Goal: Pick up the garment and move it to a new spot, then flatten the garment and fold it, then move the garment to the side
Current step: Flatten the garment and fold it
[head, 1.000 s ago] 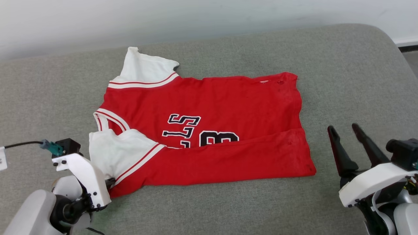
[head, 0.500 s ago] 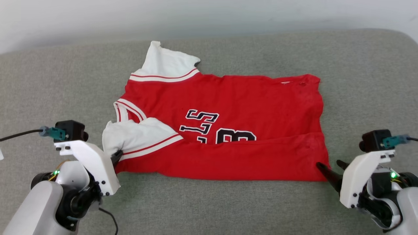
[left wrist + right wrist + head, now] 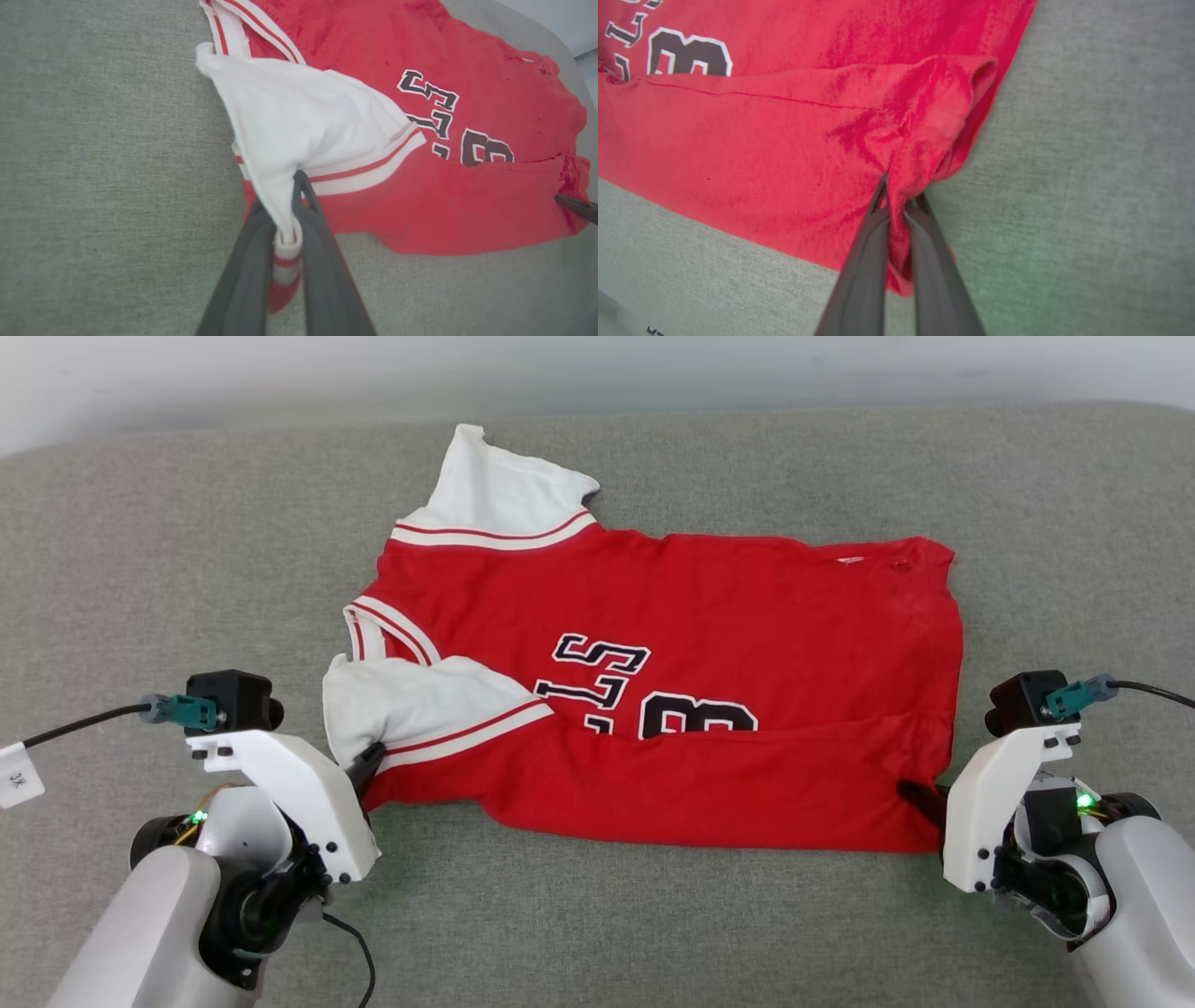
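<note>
"So, what's new compared with a second ago?"

"The right gripper [image 3: 920, 798]. It stood clear of the cloth with its two dark fingers spread. Now it sits low at the near right corner of the red jersey T-shirt with white short sleeves [image 3: 672, 709], and its fingers have pinched together on the hem. Its wrist view shows red fabric bunched between them."

"And the left gripper [image 3: 367, 767]?"

"Clamped as before on the near white sleeve, with the striped cuff squeezed between its fingers."

"Where does the shirt lie?"

"Across the grey woven cushion [image 3: 597, 915], collar toward the robot's left and hem toward its right. The near long edge is already turned up over the lower part of the lettering."

"Meaning?"

"Both near corners are now held, so I'd judge the robot is ready to lift that edge together and carry on the fold. The forearms sit low on either side of the shirt, with the fingers angled inward and down toward the cushion."
</note>
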Motion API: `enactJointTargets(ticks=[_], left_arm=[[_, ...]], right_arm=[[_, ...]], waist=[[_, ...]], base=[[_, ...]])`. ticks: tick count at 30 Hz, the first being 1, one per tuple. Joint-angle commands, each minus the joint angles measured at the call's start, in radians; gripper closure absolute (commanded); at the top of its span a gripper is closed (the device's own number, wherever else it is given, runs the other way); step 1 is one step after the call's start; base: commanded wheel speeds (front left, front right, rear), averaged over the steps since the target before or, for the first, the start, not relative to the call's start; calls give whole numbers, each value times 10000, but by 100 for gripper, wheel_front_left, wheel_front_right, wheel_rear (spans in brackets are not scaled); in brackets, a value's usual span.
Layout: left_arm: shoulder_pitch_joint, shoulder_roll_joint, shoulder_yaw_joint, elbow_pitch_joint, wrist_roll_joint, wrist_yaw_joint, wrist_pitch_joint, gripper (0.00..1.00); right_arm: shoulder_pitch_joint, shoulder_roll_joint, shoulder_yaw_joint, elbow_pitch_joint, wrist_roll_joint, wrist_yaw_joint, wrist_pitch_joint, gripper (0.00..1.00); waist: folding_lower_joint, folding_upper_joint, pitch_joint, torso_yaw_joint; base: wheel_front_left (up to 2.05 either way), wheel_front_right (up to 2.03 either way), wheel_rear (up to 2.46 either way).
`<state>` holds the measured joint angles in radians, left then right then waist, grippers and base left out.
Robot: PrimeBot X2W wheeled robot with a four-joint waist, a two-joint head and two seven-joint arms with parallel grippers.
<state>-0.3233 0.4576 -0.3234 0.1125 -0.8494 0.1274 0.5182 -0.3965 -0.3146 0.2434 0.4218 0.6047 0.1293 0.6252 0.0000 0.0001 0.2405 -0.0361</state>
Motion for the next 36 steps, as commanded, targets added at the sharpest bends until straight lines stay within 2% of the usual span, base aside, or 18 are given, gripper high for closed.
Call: enactJointTargets(ticks=[1, 11, 20, 26, 27, 28, 29, 34, 36], left_arm=[[14, -43, 33, 84, 34, 40, -150, 100], [950, -409, 143, 248, -216, 111, -795, 100], [2743, -96, 352, -618, -419, 615, -833, 100], [3585, -115, 286, -844, -717, 915, -458, 100], [3622, -174, 242, -781, -744, 905, -409, 100], [3621, -245, 214, -677, -779, 905, -420, 73], [3548, -317, 182, -556, -789, 881, -466, 0], [2943, -533, 200, 176, -539, 685, -1042, 0], [2735, -476, 244, 307, -371, 566, -1368, 0]], right_arm=[[-34, -17, 160, 91, 57, 24, -44, 100], [328, -426, 624, -698, 101, 23, -524, 100], [1606, -663, 455, -1736, 204, 14, -295, 100], [2709, -665, -32, -2096, 158, 14, 152, 100], [2868, -582, -85, -2035, 180, 14, 187, 87], [3015, -515, -136, -1955, 179, 14, 182, 53], [3098, -510, -144, -1901, 95, 14, 86, 0], [3331, -198, -262, -1696, 4, 14, -733, 0], [3249, -307, -248, -1832, -400, 12, -1421, 0]], waist=[[0, -1, -143, 2], [0, -1, -1403, 31], [0, -1, -2444, 150], [0, -1, -2539, 118], [0, -1, -2520, 102], [0, -1, -2496, 91], [0, -1, -2472, 89], [0, -1, -2381, -47], [0, -1, -2383, -141]], base=[[0, 0, 0], [0, 0, 0], [0, 0, 0], [0, 0, 0], [0, 0, 0], [0, 0, 0], [0, 0, 0], [0, 0, 0], [0, 0, 0]])
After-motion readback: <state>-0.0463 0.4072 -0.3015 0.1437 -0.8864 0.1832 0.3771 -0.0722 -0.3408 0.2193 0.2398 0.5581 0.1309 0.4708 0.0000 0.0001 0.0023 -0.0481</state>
